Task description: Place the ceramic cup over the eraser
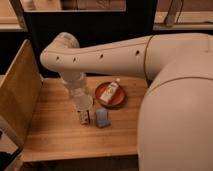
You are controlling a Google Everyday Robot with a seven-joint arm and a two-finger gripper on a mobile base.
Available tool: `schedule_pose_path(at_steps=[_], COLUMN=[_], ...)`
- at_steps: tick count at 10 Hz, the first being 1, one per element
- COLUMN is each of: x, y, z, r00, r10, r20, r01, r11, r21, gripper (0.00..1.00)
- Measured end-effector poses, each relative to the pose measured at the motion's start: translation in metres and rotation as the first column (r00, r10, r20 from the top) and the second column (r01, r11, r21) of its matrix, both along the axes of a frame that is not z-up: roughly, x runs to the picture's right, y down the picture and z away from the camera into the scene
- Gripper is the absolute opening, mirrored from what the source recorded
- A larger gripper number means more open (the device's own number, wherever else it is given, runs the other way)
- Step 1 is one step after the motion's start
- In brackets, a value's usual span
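The eraser (84,118), a small dark block with pale and orange markings, stands on the wooden table (55,135) left of centre. My gripper (83,106) hangs from the pale wrist directly above the eraser, its tip well above the eraser's top. A pale rounded shape at the gripper's tip may be the white ceramic cup (83,103); I cannot tell it apart from the wrist. My large white arm crosses the view from the right.
A light-blue rectangular pad (102,118) lies just right of the eraser. A reddish-brown bowl (104,98) behind it holds a pale bottle with an orange label (110,90). A wooden panel (17,95) stands along the table's left side.
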State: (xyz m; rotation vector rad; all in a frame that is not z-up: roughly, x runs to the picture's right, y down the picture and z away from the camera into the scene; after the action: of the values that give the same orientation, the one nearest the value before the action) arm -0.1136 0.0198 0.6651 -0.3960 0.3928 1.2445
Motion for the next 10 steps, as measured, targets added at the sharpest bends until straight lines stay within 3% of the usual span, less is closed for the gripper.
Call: schedule_pose_path(at_steps=[7,10], x=[0.0,-0.001], y=[0.02,0.023], z=[0.011,0.013], r00=[0.999,0.999], r10=[0.016,0.018], r20=[0.03,0.036], r01=[-0.014,-0.016], r11=[0.9984,0.9981], r21=[-0.054,-0.059], gripper=[0.0,0.02])
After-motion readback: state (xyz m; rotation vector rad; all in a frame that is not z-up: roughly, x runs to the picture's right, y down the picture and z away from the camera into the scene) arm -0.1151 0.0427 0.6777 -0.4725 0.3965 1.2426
